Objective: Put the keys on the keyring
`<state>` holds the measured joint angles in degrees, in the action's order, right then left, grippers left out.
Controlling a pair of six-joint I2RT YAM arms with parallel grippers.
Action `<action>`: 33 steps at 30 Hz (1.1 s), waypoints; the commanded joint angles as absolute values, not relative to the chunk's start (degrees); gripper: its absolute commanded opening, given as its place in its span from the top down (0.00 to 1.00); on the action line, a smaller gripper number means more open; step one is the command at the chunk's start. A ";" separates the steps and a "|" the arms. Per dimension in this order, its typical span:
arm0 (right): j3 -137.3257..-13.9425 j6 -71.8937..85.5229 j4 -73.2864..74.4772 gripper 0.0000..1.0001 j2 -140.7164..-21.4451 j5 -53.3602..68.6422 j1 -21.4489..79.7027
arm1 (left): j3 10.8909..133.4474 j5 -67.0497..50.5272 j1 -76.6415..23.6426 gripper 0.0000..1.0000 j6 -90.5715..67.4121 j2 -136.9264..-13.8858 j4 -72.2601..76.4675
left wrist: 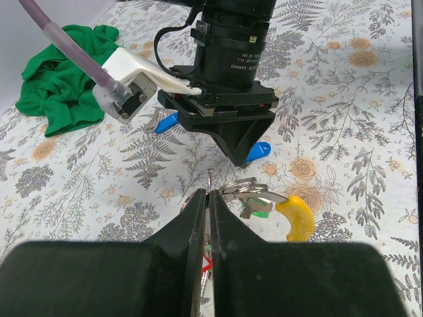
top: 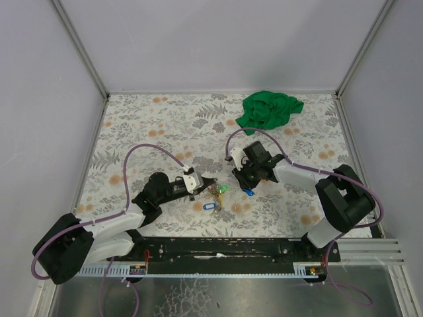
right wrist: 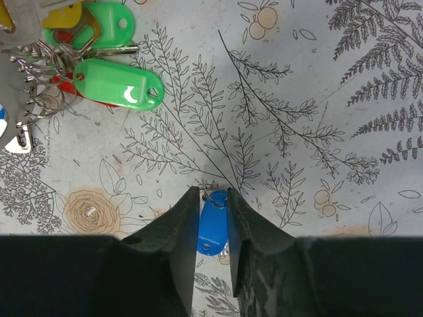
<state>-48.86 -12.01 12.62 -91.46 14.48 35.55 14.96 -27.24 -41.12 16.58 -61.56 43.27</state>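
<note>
**Wire pinched on the left, a blue key between the right fingers**

My left fingers (left wrist: 195, 228) are pressed together, and a thin silvery wire, the keyring (left wrist: 209, 181), stands up out of the seam between their tips. Just past those tips and a little to the right, the bunched keys (left wrist: 264, 206) hang in the air from the keyring. A curved yellow head (left wrist: 297, 219) sits outermost, a green head (left wrist: 260, 212) is tucked in beside it, and small silvery split rings lie over both. A sliver of red shows low in the seam.

My right fingers (right wrist: 180, 241) point down at the tabletop, straight ahead of my left ones, with a blue key (right wrist: 213, 228) lying flat between them. Its glossy oblong plastic head fills the gap from one finger to the other, and a small metal ring sits at the end toward the tips. Whether the fingers actually press it, I cannot tell. Ahead of these fingers and off to the left, well apart from the blue key, is the same bunch: two shiny green oblong heads (right wrist: 119, 86), a yellow one and a red one half hidden, all tangled in thin rings.
</note>
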 commanded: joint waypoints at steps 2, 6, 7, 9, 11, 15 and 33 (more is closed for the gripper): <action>-51.14 -11.68 13.15 0.75 -91.44 13.89 35.19 | 14.98 -28.15 -41.27 1.00 16.90 -61.20 48.03; -51.39 -10.56 14.39 0.86 -90.82 13.84 35.16 | 15.09 -28.23 -41.36 1.00 16.79 -61.36 48.04; -51.53 -9.86 14.69 0.87 -90.65 13.51 35.18 | 15.11 -28.29 -41.27 1.00 16.79 -61.38 48.03; -52.08 -8.45 15.48 0.90 -90.62 13.02 35.23 | 15.18 -28.33 -41.31 1.00 16.82 -61.43 47.96; -53.00 -6.34 16.73 0.93 -90.77 11.69 35.16 | 15.23 -28.33 -41.35 1.00 16.84 -61.51 47.91; -55.32 -3.08 19.78 0.99 -91.02 9.34 35.24 | 15.29 -28.43 -41.31 1.00 16.79 -61.63 47.87; -71.66 1.32 39.11 1.00 -104.41 3.28 36.29 | 16.52 -29.36 -41.31 1.00 17.10 -62.99 46.24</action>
<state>-67.53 0.05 34.89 -102.80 5.15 35.64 14.98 -28.34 -41.12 16.60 -62.74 43.18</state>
